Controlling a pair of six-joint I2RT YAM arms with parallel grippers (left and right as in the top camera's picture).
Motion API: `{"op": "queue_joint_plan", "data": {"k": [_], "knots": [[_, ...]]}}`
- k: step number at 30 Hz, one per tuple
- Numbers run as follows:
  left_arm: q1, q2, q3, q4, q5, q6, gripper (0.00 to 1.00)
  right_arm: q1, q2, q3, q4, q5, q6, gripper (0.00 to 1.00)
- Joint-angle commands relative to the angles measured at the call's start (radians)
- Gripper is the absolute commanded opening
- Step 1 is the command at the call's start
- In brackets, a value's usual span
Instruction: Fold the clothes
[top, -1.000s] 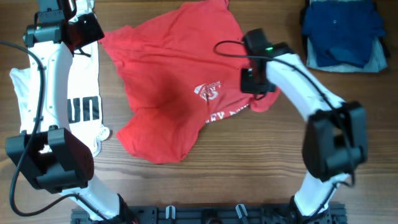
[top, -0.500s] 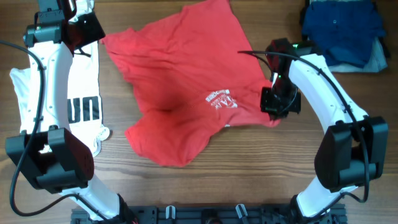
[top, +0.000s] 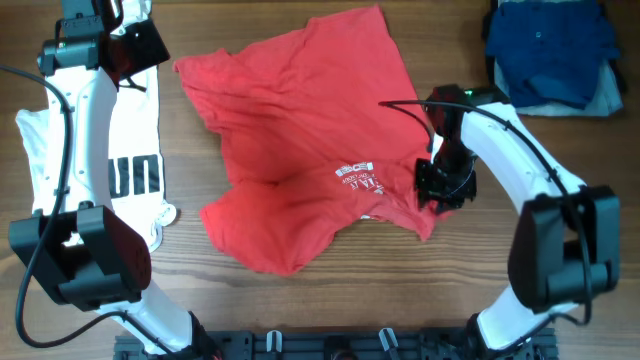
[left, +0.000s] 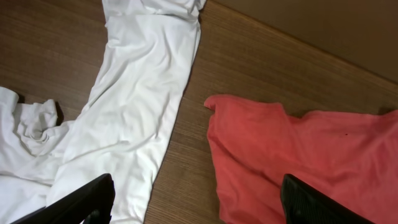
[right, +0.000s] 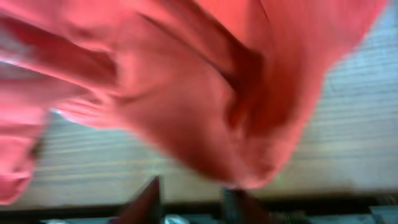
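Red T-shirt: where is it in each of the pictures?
Overhead: the red T-shirt lies crumpled in the middle, right of the white T-shirt.
Left wrist: red T-shirt at lower right, white T-shirt to its left.
Right wrist: red T-shirt, blurred, fills most of the picture.
Shared landmark: the wooden table under it in all three.

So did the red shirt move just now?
Yes. The red shirt slid right and toward the near edge; its white lettering now lies farther from the white shirt, which stayed put.
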Motion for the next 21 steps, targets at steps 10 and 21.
{"op": "queue_joint_plan", "data": {"k": [10, 21], "knots": [[0.002, -0.006, 0.002, 0.003, 0.012, -0.001, 0.85, -0.026, -0.05, 0.014, 0.492, 0.097, -0.11, 0.93], [0.002, -0.006, 0.002, 0.0, 0.013, -0.002, 0.85, -0.05, 0.2, 0.014, 0.502, 0.089, -0.11, 0.99]]}}
